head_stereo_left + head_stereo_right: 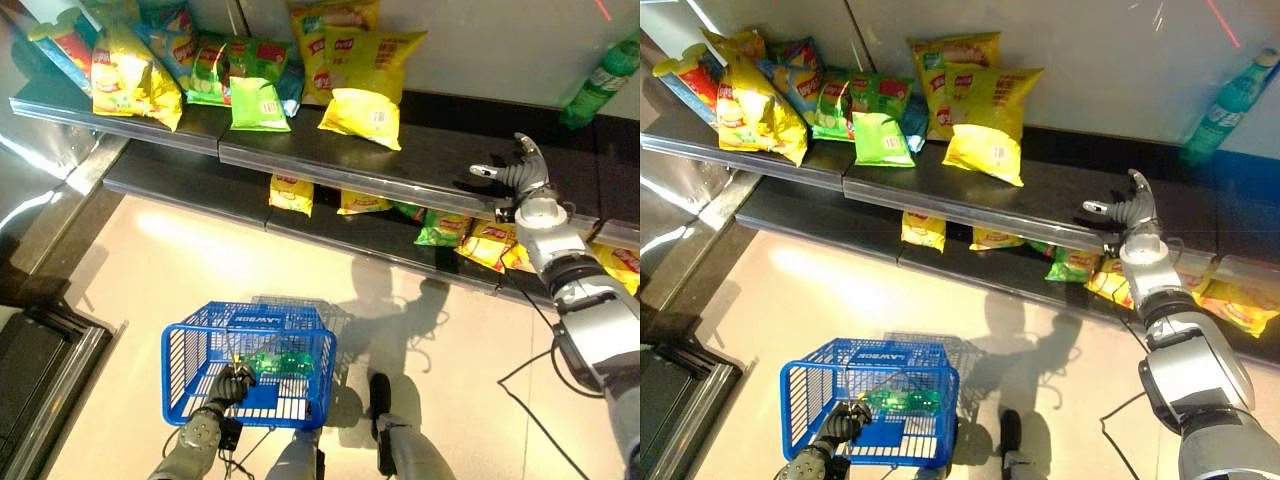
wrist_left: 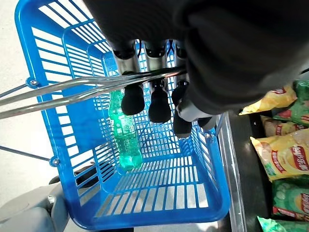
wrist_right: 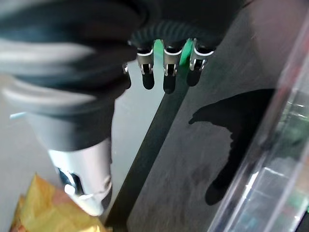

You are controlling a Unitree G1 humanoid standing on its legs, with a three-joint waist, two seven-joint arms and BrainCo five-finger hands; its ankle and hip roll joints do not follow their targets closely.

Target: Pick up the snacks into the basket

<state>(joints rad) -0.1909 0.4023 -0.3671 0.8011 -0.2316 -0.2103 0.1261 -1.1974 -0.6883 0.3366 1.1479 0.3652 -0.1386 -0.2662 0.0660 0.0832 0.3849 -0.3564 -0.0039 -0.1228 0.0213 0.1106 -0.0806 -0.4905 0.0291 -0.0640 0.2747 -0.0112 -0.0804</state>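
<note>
A: On our left, our left hand (image 2: pixel 159 96) has its fingers curled round the thin wire handles of the blue plastic-mesh basket (image 1: pixel 200 390), which hangs over the pale floor. One green plastic bottle (image 2: pixel 123 135) lies inside it; no snack bag is in it that we can see.

B: And the snacks are well apart from it, up on the two dark shelves (image 1: pixel 420 165). On the upper one we count two yellow crisp bags at the left end, a small green packet (image 1: pixel 258 105) in the middle, then a tilted yellow packet (image 1: pixel 362 117) with two more yellow bags behind. Several bags sit on the lower shelf, partly hidden.

A: Over on the right, our right hand (image 1: pixel 520 175) hovers above bare shelf, fingers spread, holding nothing. One green bottle (image 1: pixel 600 80) stands beyond it.

B: The risk we see: reaching left could nudge that tilted packet off the shelf edge, or the basket could swing while we lean.
</note>
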